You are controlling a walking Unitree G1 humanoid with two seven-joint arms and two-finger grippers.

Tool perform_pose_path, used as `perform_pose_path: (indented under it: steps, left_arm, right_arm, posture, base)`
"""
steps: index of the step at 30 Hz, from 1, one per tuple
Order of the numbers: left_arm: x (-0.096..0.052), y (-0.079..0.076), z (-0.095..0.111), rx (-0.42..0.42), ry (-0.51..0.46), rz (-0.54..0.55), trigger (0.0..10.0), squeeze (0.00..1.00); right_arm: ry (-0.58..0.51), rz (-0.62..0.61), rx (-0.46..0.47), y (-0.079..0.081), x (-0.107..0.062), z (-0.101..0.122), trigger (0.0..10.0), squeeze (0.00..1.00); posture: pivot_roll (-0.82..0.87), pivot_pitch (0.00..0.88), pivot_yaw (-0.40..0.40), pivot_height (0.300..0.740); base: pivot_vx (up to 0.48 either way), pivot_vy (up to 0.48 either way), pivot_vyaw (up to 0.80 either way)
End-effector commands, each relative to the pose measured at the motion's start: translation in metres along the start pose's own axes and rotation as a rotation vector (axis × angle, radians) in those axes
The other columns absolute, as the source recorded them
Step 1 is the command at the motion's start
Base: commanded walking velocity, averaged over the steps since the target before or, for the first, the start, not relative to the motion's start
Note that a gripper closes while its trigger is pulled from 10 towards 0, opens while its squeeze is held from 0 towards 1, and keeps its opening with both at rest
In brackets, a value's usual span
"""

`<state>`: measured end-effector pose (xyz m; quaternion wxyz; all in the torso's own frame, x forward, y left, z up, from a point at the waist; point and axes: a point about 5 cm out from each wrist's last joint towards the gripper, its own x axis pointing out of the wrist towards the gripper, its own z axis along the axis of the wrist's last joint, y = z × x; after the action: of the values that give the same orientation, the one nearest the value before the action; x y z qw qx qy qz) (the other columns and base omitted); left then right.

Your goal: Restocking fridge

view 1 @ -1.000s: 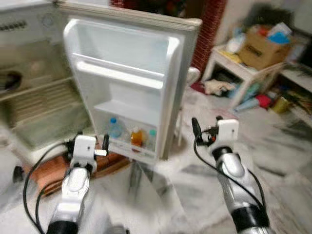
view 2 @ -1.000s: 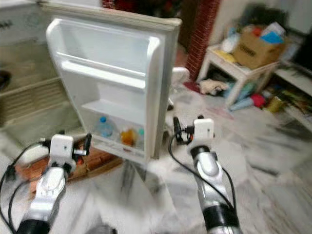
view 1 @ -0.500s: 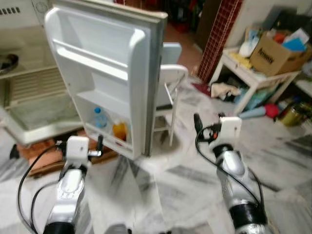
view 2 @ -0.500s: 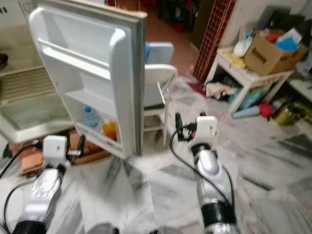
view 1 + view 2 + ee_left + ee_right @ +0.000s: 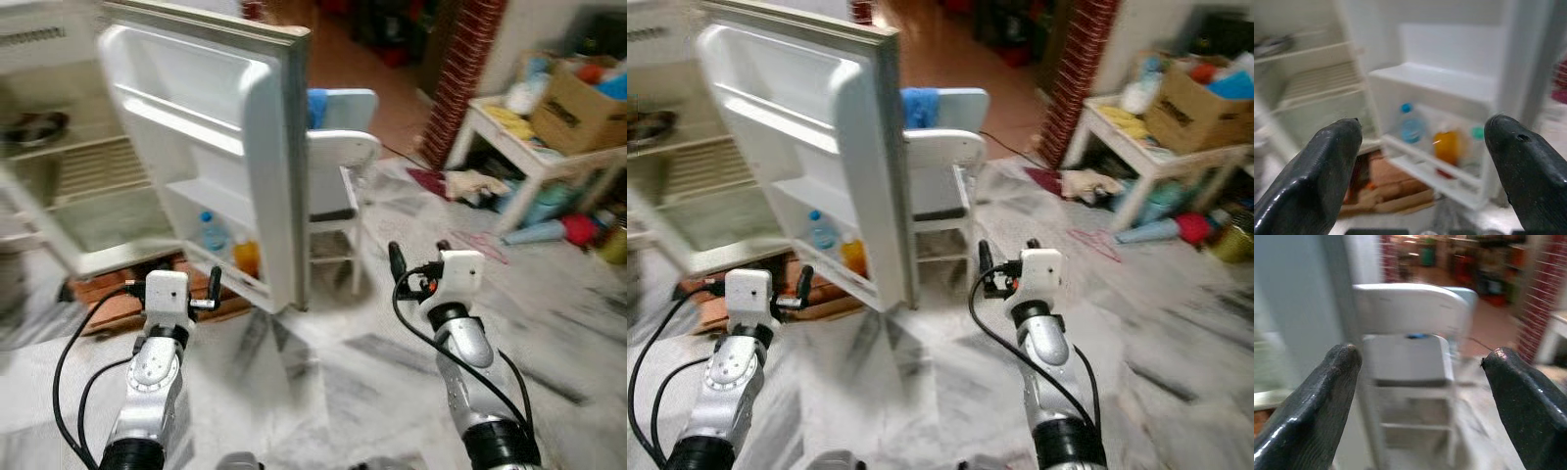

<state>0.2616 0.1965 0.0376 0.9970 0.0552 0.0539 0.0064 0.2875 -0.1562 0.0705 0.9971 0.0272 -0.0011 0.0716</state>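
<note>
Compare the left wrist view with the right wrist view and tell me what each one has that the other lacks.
Left wrist view: the fridge door's bottom shelf, holding a blue-capped bottle, an orange bottle and a green-capped one, plus the fridge's wire shelves. Right wrist view: a white chair and a red brick pillar. Both share an open, empty end effector, left and right, and a marble floor.

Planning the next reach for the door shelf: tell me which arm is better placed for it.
Left, probably. The left tool is open and faces the door shelf with its bottles. The right tool, also open, faces the white chair beyond the fridge door.
</note>
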Motion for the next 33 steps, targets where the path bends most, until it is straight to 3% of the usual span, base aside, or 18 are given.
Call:
perform_pose_path:
  steps: [1,22,27,33]
  left_arm:
    - [-0.001,0.004,-0.002,-0.001,0.005,0.022,10.0,0.0]
    - [-0.003,0.003,-0.005,-0.005,0.01,0.031,10.0,0.0]
    - [-0.006,0.002,-0.01,-0.014,0.039,0.042,10.0,0.0]
    - [-0.018,0.011,-0.018,-0.017,0.067,0.073,10.0,0.0]
  right_arm:
    - [-0.015,0.015,-0.007,0.0,0.007,0.006,10.0,0.0]
    - [-0.074,0.0,-0.005,-0.003,0.018,0.022,10.0,0.0]
    - [-0.078,0.007,-0.016,-0.004,0.018,0.023,10.0,0.0]
    - [-0.075,0.019,-0.037,-0.005,0.019,0.024,10.0,0.0]
  posture:
    - [0.0,0.0,-0.007,0.74]
    - [0.0,0.0,-0.017,0.74]
    - [0.0,0.0,-0.017,0.74]
    - [0.01,0.0,-0.026,0.74]
  base:
    - [0.368,0.0,0.79]
    - [0.385,0.0,0.08]
    - [0.0,0.0,0.09]
    - [0.0,0.0,0.79]
